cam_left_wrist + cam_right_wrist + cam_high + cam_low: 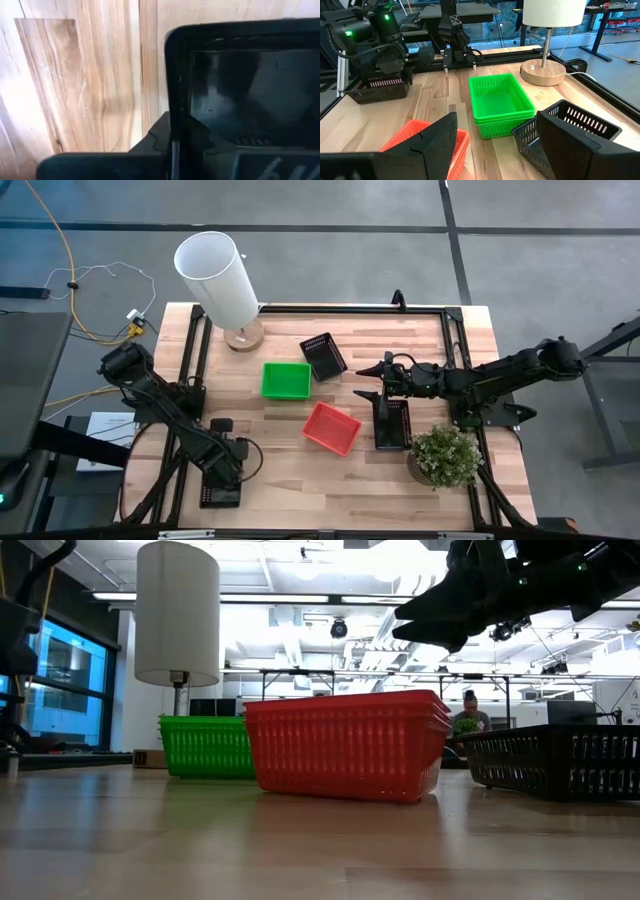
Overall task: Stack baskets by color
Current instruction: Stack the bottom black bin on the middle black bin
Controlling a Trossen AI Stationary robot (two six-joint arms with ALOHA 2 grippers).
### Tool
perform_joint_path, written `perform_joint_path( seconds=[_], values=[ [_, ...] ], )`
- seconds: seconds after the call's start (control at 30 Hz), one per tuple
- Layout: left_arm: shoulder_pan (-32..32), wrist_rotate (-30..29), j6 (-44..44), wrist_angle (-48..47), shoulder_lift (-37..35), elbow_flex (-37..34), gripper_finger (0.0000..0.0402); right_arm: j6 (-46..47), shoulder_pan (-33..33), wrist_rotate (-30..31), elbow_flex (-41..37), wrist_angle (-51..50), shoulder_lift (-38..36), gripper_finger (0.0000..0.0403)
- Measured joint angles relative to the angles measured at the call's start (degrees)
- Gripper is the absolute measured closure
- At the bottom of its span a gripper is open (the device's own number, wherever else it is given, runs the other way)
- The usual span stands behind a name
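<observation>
Filling the middle of the high view, the wooden table (300,480) carries everything, and clock directions below are read on that view with twelve at the far edge. At about eleven o'clock stands the white lamp (217,277), the tallest thing here, its round wooden base on the tabletop. At four o'clock, near the right edge, sits the potted plant (445,457).

Near the middle, the green baskets (286,380) sit nested, two rims showing in the right wrist view. At one o'clock from them, just beside their corner, a black basket (323,356) lies tilted off square. At five o'clock from the green ones, a little apart, the red baskets (332,428) rest at an angle; the low view shows layered red rims. To the three o'clock side of the red ones lies a second black basket (394,425), long side running near to far. A third black basket (220,485) sits at seven o'clock, close to the near edge.

The left gripper (225,465) is down on that third black basket, its jaws brought together on the basket's wall; the left wrist view shows the dark rim right against the fingers.

The right gripper (377,380) hangs above the table just at the far end of the second black basket, between it and the first, jaws spread wide with nothing between them.
</observation>
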Motion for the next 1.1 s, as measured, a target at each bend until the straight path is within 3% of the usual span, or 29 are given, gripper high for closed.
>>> perform_joint_path(
  seconds=[0.2, 0.37, 0.57, 0.77, 0.87, 1.1],
  values=[
    [1.1, 0.0, 0.1, -0.5, -3.0, 1.5, 0.0399, 0.0, 0.0, 0.0, 0.0, 0.0, 0.0, 0.0144],
    [2.2, -2.4, 0.0, -4.4, -8.6, 7.3, 0.0401, 0.0, 0.0, 0.0, 0.0, -0.1, 0.0, 0.0144],
    [5.2, -15.0, 2.7, -14.4, -14.4, 20.4, 0.0401, 0.0, 0.0, 0.0, 0.0, 0.4, 0.0, 0.0144],
    [13.7, -27.7, 21.2, -16.0, -14.3, 34.3, 0.0401, -0.1, 0.0, -1.8, 0.0, 4.7, 0.0, 0.0144],
    [19.6, -32.1, 31.1, -15.9, -12.7, 39.8, 0.0401, -1.4, 0.0, -5.6, 0.0, 7.3, 0.0, 0.0144],
    [35.9, -29.7, 44.6, -11.4, -9.5, 44.8, 0.0401, -4.3, 0.1, -18.7, 0.0, 15.2, -0.2, 0.0144]
  ],
)
